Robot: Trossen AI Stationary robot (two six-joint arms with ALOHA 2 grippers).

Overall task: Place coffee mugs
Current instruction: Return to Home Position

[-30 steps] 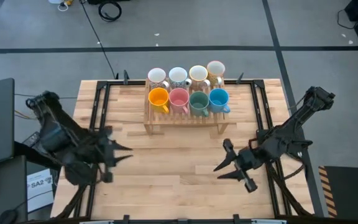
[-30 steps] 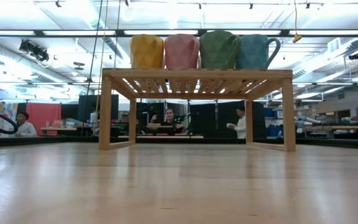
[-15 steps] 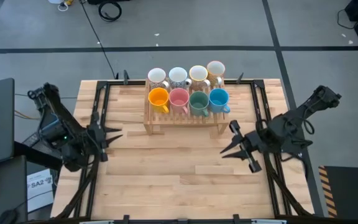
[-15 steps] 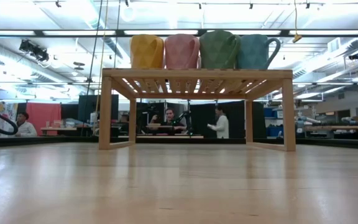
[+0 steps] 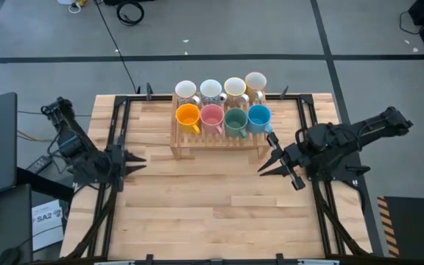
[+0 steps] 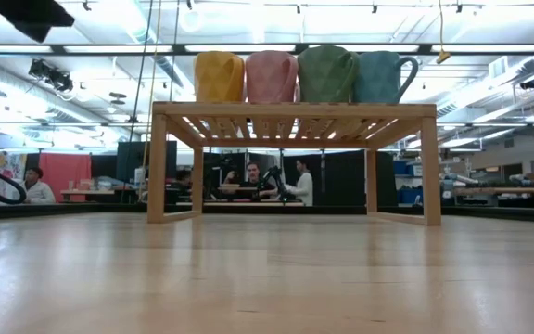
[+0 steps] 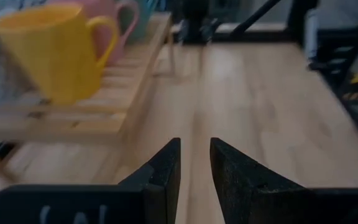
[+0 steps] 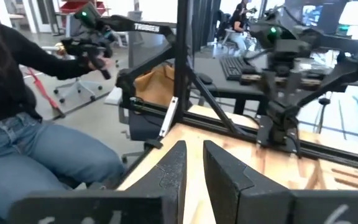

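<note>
- Hanging over the left edge of the table (image 5: 197, 213), the left gripper (image 5: 138, 162) points right toward the shelf and is well apart from it. In the left wrist view its fingers (image 7: 163, 174) are drawn close with only a narrow slit between them, grasping nothing.
- A wooden shelf (image 5: 219, 143) stands at the far middle of the table. It carries all eight coffee mugs upright, in two rows of four.
- The near row, left to right, is the orange mug (image 5: 188, 115), pink mug (image 5: 211, 115), green mug (image 5: 235, 120) and blue mug (image 5: 259, 116). They stand side by side, and the blue mug's handle sticks out to the right.
- The far row, left to right, is the white mug (image 5: 185, 90), patterned mug (image 5: 210, 89), cream mug (image 5: 235, 87) and beige mug (image 5: 255, 80). The beige mug is set slightly farther back than the others.
- In the low view only the near row shows on the shelf top; the far row is hidden behind it. Under the shelf, people (image 6: 253, 176) show in the room beyond.
- The right gripper (image 5: 265, 156) hangs over the right side of the table, near the shelf's right end but not touching it, and points left. In the right wrist view its fingers (image 8: 169, 171) are also close together and hold nothing.
</note>
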